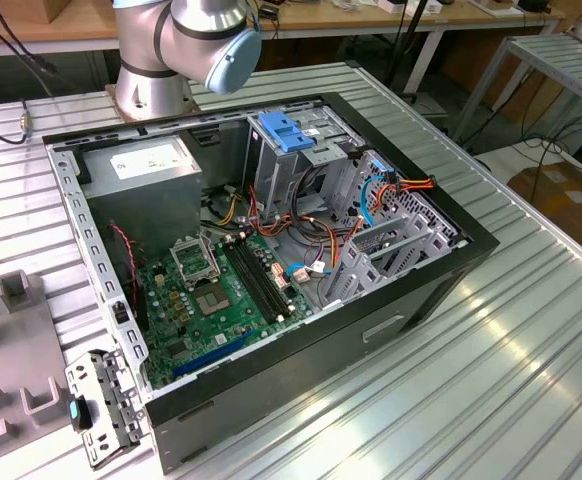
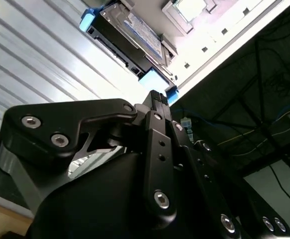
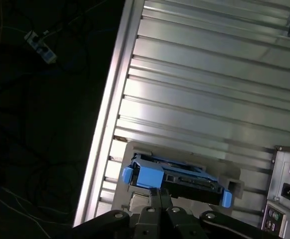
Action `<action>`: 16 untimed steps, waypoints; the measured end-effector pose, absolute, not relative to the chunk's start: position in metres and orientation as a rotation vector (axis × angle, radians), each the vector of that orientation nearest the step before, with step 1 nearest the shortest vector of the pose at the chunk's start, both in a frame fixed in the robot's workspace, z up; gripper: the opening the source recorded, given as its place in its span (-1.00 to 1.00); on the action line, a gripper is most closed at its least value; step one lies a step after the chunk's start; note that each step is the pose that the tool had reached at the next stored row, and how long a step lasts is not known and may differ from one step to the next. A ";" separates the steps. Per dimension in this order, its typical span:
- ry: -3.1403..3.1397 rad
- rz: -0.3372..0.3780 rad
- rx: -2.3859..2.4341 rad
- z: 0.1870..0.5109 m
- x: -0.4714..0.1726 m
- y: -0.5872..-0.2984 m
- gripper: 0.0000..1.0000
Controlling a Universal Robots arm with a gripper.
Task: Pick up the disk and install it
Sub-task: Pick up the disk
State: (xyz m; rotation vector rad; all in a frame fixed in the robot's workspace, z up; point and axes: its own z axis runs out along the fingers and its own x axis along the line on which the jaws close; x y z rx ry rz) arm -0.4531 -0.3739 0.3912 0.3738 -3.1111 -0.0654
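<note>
The disk [image 3: 185,175] is a dark flat drive with bright blue side rails. It lies on a grey holder [image 3: 234,175] near the edge of the ribbed aluminium table. In the second wrist view the disk [image 2: 127,30] lies beyond the fingertips, label side up. My gripper [image 3: 160,193] hangs just short of the disk's near long side, and its two slim black fingers are pressed together with nothing between them. In the second wrist view the gripper [image 2: 157,95] points at the blue end tab.
An open computer case [image 1: 471,250] lies on the table, with its motherboard, cables and a drive cage holding a pale blue bracket [image 1: 283,130]. The arm's base [image 1: 151,70] stands behind it. Grey fixtures [image 1: 16,290] and a loose metal panel [image 1: 101,410] lie at the exterior view's left. The case's rear [image 3: 284,199] is beside the holder.
</note>
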 end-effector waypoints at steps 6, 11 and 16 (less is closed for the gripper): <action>-3.088 -0.065 0.522 0.391 -0.453 -0.374 -0.79; -3.066 -0.064 0.630 0.391 -0.453 -0.374 -0.79; -3.041 -0.063 0.735 0.391 -0.453 -0.374 -0.79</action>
